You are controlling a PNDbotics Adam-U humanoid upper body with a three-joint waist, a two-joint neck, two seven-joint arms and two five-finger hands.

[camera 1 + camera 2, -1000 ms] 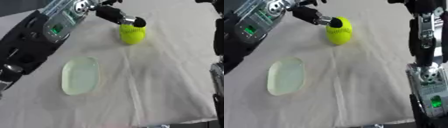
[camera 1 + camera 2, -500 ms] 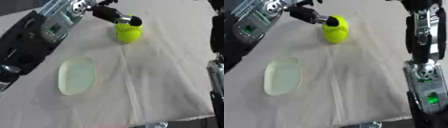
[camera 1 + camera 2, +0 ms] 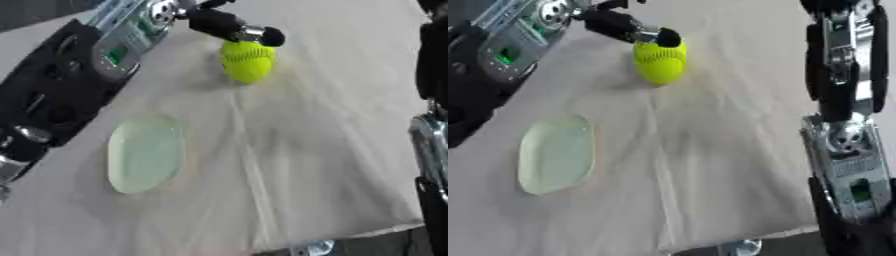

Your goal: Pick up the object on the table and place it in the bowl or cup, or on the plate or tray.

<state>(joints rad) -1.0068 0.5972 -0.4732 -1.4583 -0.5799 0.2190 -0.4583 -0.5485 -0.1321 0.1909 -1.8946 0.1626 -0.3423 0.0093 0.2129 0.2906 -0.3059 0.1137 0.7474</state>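
One pale green plate (image 3: 144, 152) lies nearest on the cloth-covered worktop (image 3: 332, 150). Farther back, well apart from it, sits a yellow ball (image 3: 248, 61); the left hand (image 3: 229, 27) holds a black fingertip above it, not touching it.

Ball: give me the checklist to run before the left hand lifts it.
1. Left hand at ball: not yet; a fingertip hovers above it.
2. Fingers closed round the ball: no, the hand is open.
3. Ball resting on the cloth: ok.
4. Plate free to receive: ok, nothing on it.
5. Path from ball to plate: ok, only bare cloth between.
6. Right hand out of the way: ok, it is off at the right edge.
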